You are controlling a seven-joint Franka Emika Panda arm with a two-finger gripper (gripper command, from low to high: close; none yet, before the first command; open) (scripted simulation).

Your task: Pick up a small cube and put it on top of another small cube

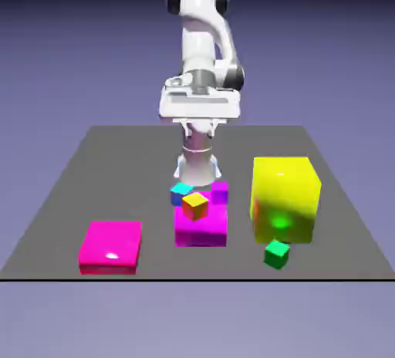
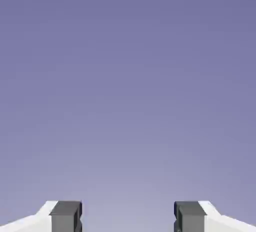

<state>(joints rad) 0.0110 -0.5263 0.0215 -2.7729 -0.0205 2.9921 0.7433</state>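
The small cube (image 1: 277,254), tiny and bright green, lies on the grey table (image 1: 92,163) near its front edge, just in front of the big yellow block (image 1: 285,199). An orange-yellow small cube (image 1: 194,206) shows at the top of a magenta block (image 1: 201,227), and a cyan small cube (image 1: 181,191) lies just behind it. My gripper (image 1: 202,123) hangs high above the table's far middle, well behind and above all the cubes. In the hand view my gripper (image 2: 127,216) is open, its grey fingertips (image 2: 65,215) wide apart, with only the blue-violet backdrop between them.
A flat magenta block (image 1: 111,245) lies at the front on the exterior view's left. A small purple-magenta cube (image 1: 220,192) sits behind the magenta block. The tall yellow block stands right beside the green cube.
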